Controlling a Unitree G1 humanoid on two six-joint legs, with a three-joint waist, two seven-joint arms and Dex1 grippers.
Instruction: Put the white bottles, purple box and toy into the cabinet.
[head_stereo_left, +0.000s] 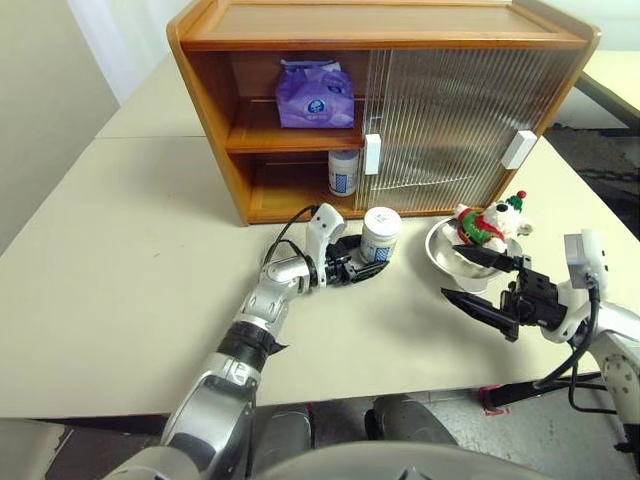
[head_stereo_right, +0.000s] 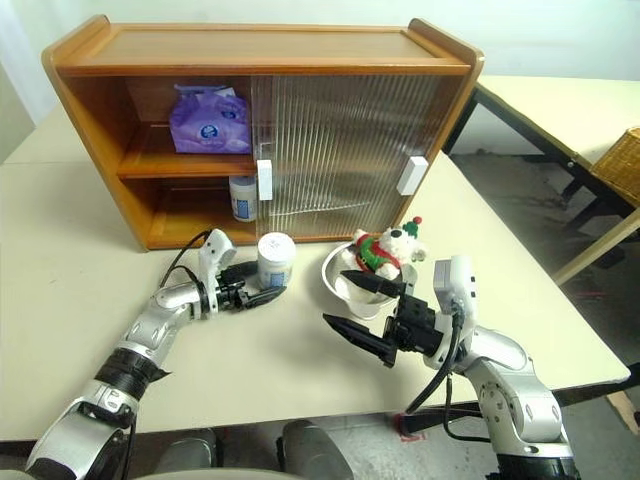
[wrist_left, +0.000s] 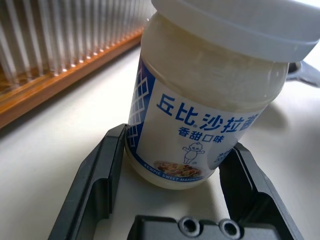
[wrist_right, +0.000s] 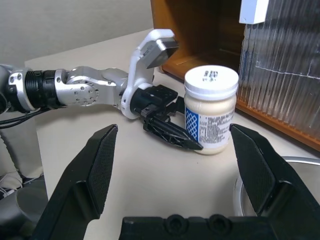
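The left hand (head_stereo_left: 368, 262) has its black fingers on both sides of a white bottle (head_stereo_left: 380, 235) standing on the desk (head_stereo_left: 120, 290) by the cabinet (head_stereo_left: 400, 100), and the right hand (head_stereo_left: 480, 285) hangs wide open, holding nothing.

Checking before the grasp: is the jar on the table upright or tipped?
Upright: the jar stands on its base, lid on top, between the left gripper's fingers.

2 white bottles (head_stereo_left: 380, 235) (head_stereo_left: 343, 172), 1 purple box (head_stereo_left: 315, 94), 1 toy (head_stereo_left: 487, 223), 1 bowl (head_stereo_left: 440, 252), 1 cabinet (head_stereo_left: 300, 26)
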